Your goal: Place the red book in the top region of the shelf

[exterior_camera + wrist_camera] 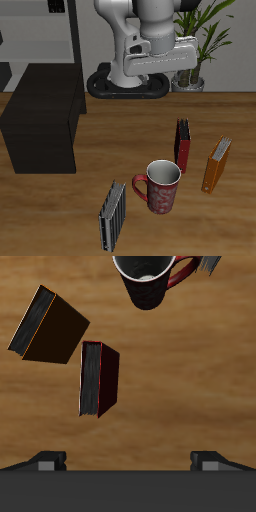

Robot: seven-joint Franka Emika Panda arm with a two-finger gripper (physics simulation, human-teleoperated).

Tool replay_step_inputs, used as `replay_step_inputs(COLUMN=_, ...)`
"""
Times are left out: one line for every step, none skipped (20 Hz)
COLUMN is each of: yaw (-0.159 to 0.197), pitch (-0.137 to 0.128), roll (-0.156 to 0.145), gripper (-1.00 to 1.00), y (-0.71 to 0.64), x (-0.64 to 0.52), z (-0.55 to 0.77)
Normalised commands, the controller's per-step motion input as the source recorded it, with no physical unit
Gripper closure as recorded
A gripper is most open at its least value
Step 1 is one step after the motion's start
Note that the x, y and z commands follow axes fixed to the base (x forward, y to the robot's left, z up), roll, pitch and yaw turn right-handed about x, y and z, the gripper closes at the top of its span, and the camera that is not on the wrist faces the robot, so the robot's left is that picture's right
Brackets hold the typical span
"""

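The red book (183,146) stands upright on the wooden table, a little behind the mug, and shows from above in the wrist view (100,378). The shelf (45,125) is a low black box with a flat top, standing at the table's side, away from the books. My gripper (152,72) hangs high above the table, farther back than the red book and touching nothing. In the wrist view the gripper (128,461) is open and empty, with its fingertips (45,461) spread wide apart.
An orange-yellow book (216,164) stands beside the red book. A red patterned mug (162,186) sits nearer the front edge. A grey striped book (112,214) stands near the front. A tall thin-framed rack (40,35) and a potted plant (200,40) stand at the back.
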Motion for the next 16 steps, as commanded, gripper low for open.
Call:
replay_step_inputs(yaw=-0.059, pitch=-0.032, roll=0.017, gripper=-1.00, y=0.50, x=0.14, z=0.01)
replay_step_inputs(yaw=0.120, pitch=-0.017, roll=0.063, gripper=-1.00, y=0.55, x=0.17, z=-0.07)
replay_step_inputs(yaw=-0.050, pitch=0.052, roll=-0.092, gripper=-1.00, y=0.20, x=0.44, z=-0.02)
replay_step_inputs(yaw=-0.081, pitch=-0.066, roll=-0.165, gripper=-1.00, y=0.22, x=0.33, z=0.10)
replay_step_inputs(yaw=-0.023, pitch=-0.018, roll=0.093, gripper=-1.00, y=0.40, x=0.29, z=0.01)
replay_step_inputs(yaw=0.055, pitch=0.005, roll=-0.034, gripper=-1.00, y=0.21, x=0.32, z=0.03)
replay_step_inputs(yaw=-0.057, pitch=-0.039, roll=-0.095, gripper=-1.00, y=0.16, x=0.20, z=0.08)
replay_step_inputs(yaw=0.000, pitch=0.000, roll=0.000, gripper=-1.00, y=-0.06, x=0.02, z=0.01)
replay_step_inputs(yaw=-0.039, pitch=0.034, roll=-0.089, gripper=-1.00, y=0.47, x=0.54, z=-0.04)
replay_step_inputs(yaw=-0.027, pitch=-0.093, roll=-0.105, gripper=-1.00, y=0.15, x=0.19, z=0.06)
replay_step_inputs(yaw=0.000, pitch=0.000, roll=0.000, gripper=-1.00, y=0.00, x=0.00, z=0.00)
replay_step_inputs(yaw=0.013, pitch=0.005, roll=0.003, gripper=-1.00, y=0.26, x=0.28, z=-0.10)
replay_step_inputs(yaw=-0.002, pitch=0.031, roll=-0.003, gripper=-1.00, y=0.09, x=0.08, z=-0.05)
replay_step_inputs(yaw=0.030, pitch=-0.046, roll=-0.150, gripper=-1.00, y=0.16, x=0.27, z=-0.11)
replay_step_inputs(yaw=0.009, pitch=-0.037, roll=-0.049, gripper=-1.00, y=0.17, x=0.23, z=-0.11)
replay_step_inputs(yaw=-0.015, pitch=-0.013, roll=0.000, gripper=-1.00, y=0.17, x=0.20, z=-0.11)
